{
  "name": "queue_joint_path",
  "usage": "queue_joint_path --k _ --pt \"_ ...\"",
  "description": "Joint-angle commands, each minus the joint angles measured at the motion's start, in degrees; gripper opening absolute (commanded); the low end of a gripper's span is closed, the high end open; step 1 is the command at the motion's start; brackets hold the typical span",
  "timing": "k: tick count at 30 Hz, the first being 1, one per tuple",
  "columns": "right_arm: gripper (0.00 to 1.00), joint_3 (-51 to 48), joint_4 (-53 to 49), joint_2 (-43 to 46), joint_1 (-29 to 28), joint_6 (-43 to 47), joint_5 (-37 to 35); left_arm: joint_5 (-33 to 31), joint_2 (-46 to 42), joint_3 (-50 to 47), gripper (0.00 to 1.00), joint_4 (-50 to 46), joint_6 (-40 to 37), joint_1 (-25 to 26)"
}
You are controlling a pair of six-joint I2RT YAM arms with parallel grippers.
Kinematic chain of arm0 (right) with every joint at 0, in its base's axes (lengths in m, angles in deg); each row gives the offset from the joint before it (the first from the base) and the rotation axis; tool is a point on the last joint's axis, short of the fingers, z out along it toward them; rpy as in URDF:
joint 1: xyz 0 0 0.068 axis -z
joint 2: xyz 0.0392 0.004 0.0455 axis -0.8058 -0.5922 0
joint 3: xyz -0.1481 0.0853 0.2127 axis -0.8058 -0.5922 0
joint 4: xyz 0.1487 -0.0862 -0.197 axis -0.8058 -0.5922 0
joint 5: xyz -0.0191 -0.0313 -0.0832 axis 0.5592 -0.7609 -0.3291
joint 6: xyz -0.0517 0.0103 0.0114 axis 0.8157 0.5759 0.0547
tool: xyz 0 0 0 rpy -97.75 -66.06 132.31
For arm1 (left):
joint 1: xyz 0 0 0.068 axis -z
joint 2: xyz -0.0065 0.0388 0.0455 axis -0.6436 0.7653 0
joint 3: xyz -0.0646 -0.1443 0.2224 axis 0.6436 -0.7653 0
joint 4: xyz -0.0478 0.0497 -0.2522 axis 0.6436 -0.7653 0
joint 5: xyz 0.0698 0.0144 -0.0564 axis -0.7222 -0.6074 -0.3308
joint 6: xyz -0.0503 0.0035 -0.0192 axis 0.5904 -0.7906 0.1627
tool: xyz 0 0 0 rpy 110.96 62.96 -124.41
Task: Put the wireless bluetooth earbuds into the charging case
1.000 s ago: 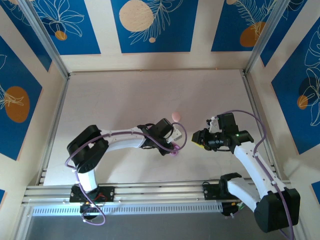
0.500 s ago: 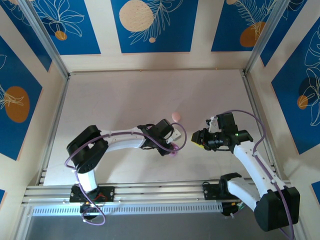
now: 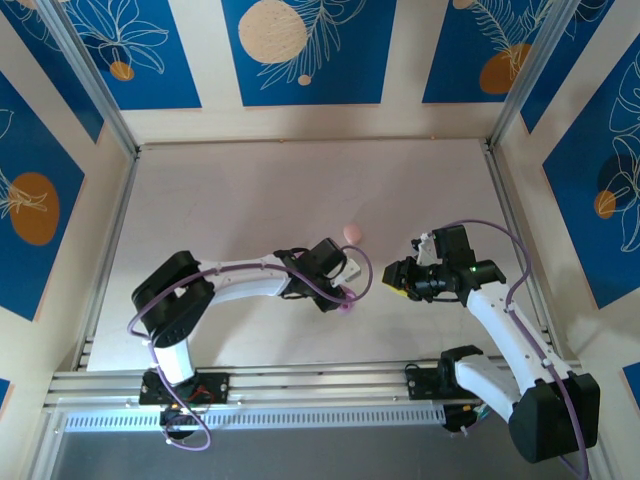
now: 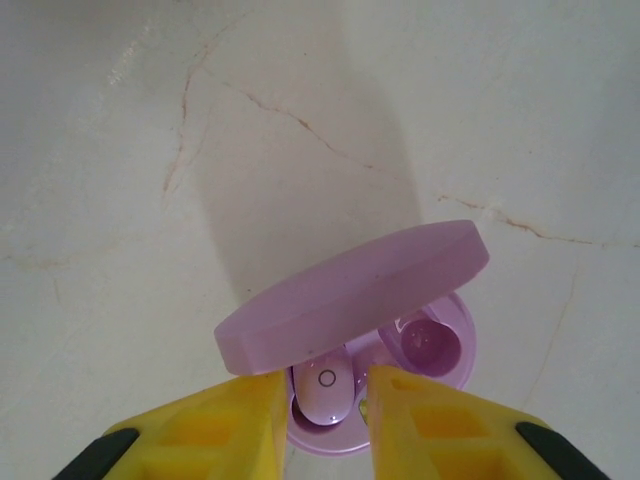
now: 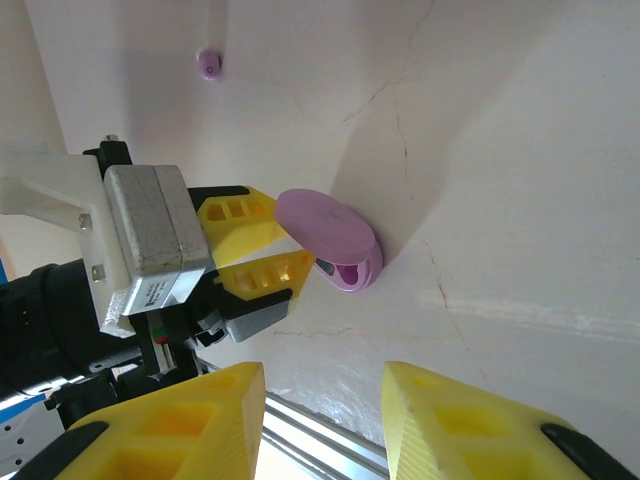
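Purple earbud [image 4: 325,385] is seated in the left well of the open charging case [image 4: 462,345] on the counter [image 4: 150,150], my left jaws slightly spread astride it, right jaws spread, holding nothing; I'd lift straight out, clear of the tilted lid [image 4: 350,300].

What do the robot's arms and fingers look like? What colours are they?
The left arm and the right arm are both white tubes with chunky black joints. A thin purple cable loops along each one. The fingers are bright yellow blocks with hollow pockets and black bits at the back. A tiny green light glows on the right arm.
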Motion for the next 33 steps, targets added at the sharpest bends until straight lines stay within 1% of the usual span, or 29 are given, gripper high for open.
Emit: queue_joint_path --k 1,8,15,16,18,20,21,23,25,27,29,31,33 --pt "0.37 0.1 0.2 -0.4 -0.3 0.0 1.3 -0.9 -2.2 -0.3 0.27 -1.5 0.4 0.5" --pt "0.37 -0.1 0.4 -0.5 -0.3 0.0 1.3 -2.2 -3.7 -1.2 0.28 -2.2 0.8 0.5" --pt "0.37 -0.8 1.1 -0.8 -0.5 0.2 1.7 -4.2 -8.5 -4.5 0.3 -2.0 3.5 0.0" --pt "0.37 -1.0 1.4 -0.8 -0.6 0.3 2.1 -4.2 -9.6 -5.0 0.31 -1.9 4.1 -0.2" --pt "0.37 -1.8 2.2 -0.8 -1.2 0.3 2.6 -5.5 -11.6 -6.1 0.37 -1.8 5.6 -0.6" --pt "0.38 -2.4 3.0 -1.0 -2.3 0.3 2.6 -6.1 -13.8 -7.2 0.4 -1.9 7.3 -0.8" --pt "0.39 -2.7 3.5 -1.1 -3.0 0.2 2.6 -7.9 -15.3 -7.8 0.44 -2.1 8.5 -0.8" --pt "0.42 -2.8 4.0 -1.3 -4.6 0.0 2.7 -10.0 -18.0 -9.0 0.57 -2.7 10.9 -1.0" --pt "0.47 -2.4 4.2 -1.4 -6.9 -0.4 1.9 -12.6 -21.3 -10.5 0.76 -3.3 13.9 -1.2" --pt "0.51 -1.9 4.6 -1.7 -9.2 -1.0 1.2 -13.4 -24.1 -11.8 0.87 -4.0 16.0 -1.5" --pt "0.54 -1.0 5.3 -2.6 -11.6 -1.6 0.6 -15.5 -26.5 -12.6 1.0 -5.7 18.1 -1.8" --pt "0.58 0.1 6.1 -4.5 -14.6 -2.1 -0.3 -17.0 -29.1 -13.7 1.0 -7.4 20.1 -2.5" --pt "0.64 1.6 6.4 -6.6 -16.7 -2.1 -0.9 -18.0 -31.5 -15.0 1.0 -8.0 21.8 -3.5"
